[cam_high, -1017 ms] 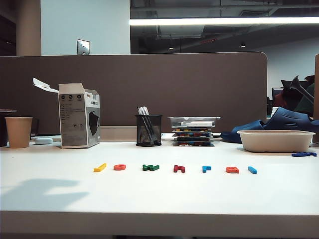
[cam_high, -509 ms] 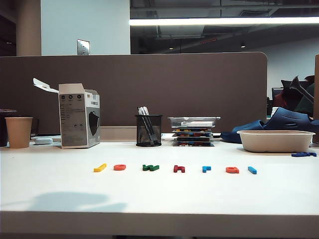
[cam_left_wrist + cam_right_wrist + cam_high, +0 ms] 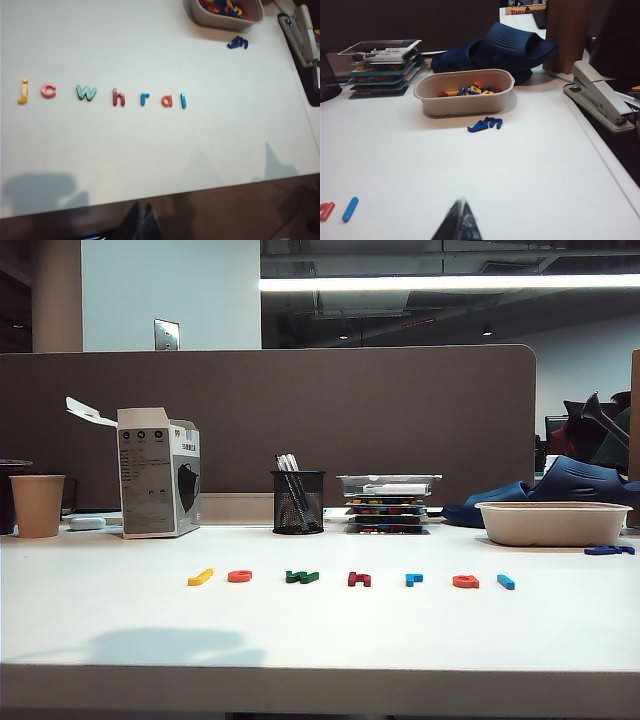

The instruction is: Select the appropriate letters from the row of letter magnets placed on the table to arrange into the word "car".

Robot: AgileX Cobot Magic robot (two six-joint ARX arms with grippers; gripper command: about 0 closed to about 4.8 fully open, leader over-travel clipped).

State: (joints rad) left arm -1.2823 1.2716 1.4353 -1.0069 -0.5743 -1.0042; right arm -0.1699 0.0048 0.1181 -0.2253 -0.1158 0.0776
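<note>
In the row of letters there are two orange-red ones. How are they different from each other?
The orange-red c is an open ring with a gap on one side; the orange-red a is closed, with a stem. The c lies second in the row, beside the yellow j; the a lies second from the other end, beside the blue l. Both lie flat on the white table, similar in colour and size.

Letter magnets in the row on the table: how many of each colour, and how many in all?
Yellow: 1, the j
Orange-red: 2, the c and the a
Green: 1, the w
Dark red: 1, the h
Light blue: 2, the r and the l
Total: 7
</note>
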